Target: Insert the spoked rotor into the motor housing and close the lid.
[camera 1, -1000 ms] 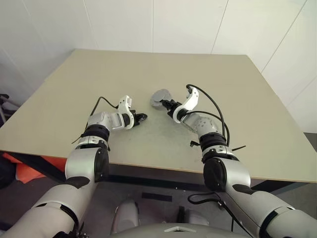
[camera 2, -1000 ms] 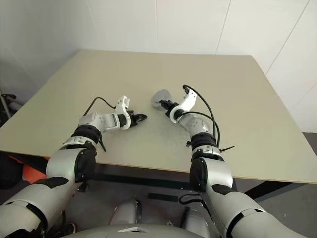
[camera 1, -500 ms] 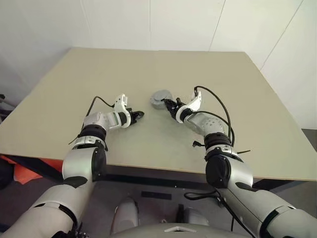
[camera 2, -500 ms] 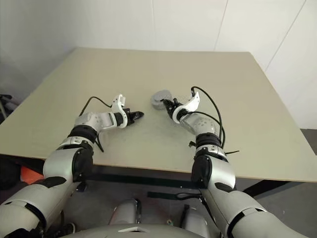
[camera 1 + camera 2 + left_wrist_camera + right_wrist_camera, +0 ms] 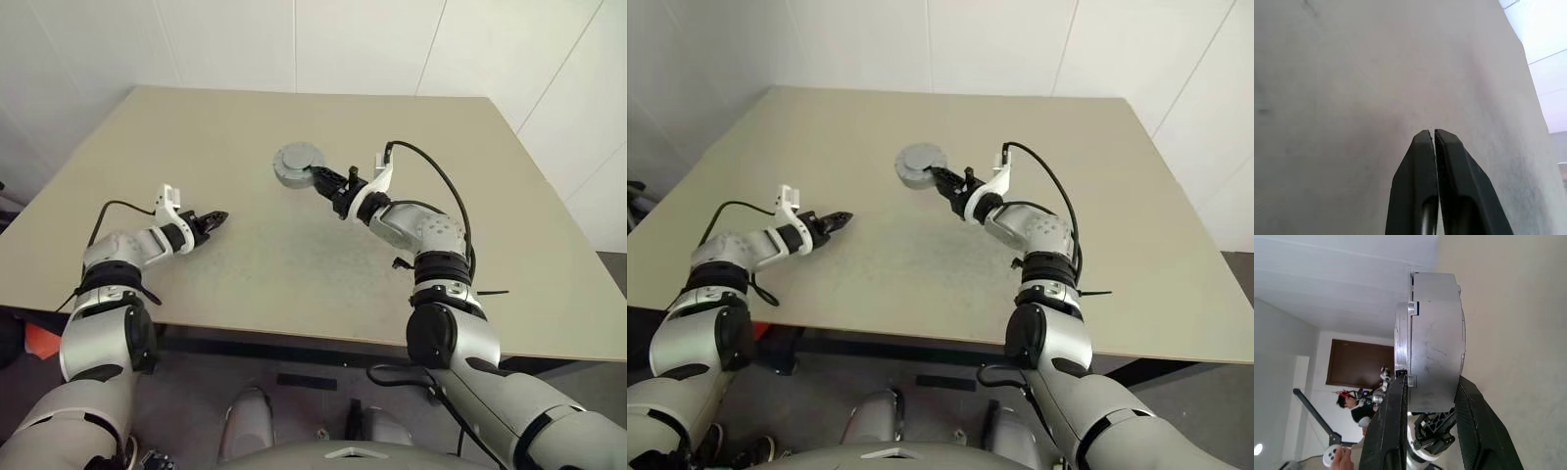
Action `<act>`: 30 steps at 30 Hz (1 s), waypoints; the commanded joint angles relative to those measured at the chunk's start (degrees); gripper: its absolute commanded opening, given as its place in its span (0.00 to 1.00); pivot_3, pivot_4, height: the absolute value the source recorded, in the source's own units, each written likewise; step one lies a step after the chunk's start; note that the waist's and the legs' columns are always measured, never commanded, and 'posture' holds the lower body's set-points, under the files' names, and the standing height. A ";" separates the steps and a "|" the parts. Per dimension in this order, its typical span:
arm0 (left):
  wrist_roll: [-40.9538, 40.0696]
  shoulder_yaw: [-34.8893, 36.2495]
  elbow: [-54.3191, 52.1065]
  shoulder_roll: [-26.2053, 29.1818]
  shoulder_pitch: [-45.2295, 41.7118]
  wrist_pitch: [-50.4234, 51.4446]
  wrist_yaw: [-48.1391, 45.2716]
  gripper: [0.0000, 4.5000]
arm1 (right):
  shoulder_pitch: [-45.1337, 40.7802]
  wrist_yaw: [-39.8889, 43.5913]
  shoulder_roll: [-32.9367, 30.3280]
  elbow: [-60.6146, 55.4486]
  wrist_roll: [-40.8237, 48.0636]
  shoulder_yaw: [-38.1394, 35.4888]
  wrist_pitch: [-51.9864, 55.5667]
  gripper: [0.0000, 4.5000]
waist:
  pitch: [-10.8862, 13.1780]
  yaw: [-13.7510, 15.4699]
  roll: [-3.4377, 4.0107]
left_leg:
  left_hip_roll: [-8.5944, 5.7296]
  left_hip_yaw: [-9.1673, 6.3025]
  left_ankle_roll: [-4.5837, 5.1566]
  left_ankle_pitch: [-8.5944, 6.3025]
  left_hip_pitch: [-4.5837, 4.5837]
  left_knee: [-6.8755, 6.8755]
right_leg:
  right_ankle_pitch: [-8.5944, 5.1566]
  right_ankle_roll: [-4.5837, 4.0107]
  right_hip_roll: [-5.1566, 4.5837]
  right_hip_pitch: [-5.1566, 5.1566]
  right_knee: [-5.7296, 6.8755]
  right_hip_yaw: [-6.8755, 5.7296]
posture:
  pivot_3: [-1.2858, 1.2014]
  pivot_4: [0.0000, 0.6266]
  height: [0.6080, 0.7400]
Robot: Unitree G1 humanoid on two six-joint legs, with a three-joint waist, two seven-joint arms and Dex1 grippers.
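- The beige table (image 5: pixel 294 127) carries the work; its far edge meets the white wall and its near edge runs in front of both arms.
- The right arm (image 5: pixel 421 230) reaches from the near right towards the table's middle, a black cable looping over its wrist.
- The left arm (image 5: pixel 127 250) lies by the near-left edge, pointing inward, well apart from the other.
- The motor housing (image 5: pixel 297 164), a short round grey metal cylinder with the lid seated flush on it, is lifted off the table over the middle, towards the far edge.
- The right gripper (image 5: pixel 1422 396) is clamped across the motor housing, one black finger on each flat face.
- The left gripper (image 5: pixel 1435 134) is pressed nearly together and grasps nothing.
- In the right wrist view, a person (image 5: pixel 1359 409) sits far off in the room.
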 commanded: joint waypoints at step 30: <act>-18.74 8.00 -9.49 -4.66 -2.58 18.47 -1.27 0.99 | 1.37 3.43 3.33 -13.55 4.87 5.10 9.58 0.26 | 0.00 0.18 -0.02 | 0.21 -0.13 -0.61 0.36 0.27 0.40 | -0.11 -0.39 0.12 0.00 0.76 0.04 | 0.52 0.00 1.00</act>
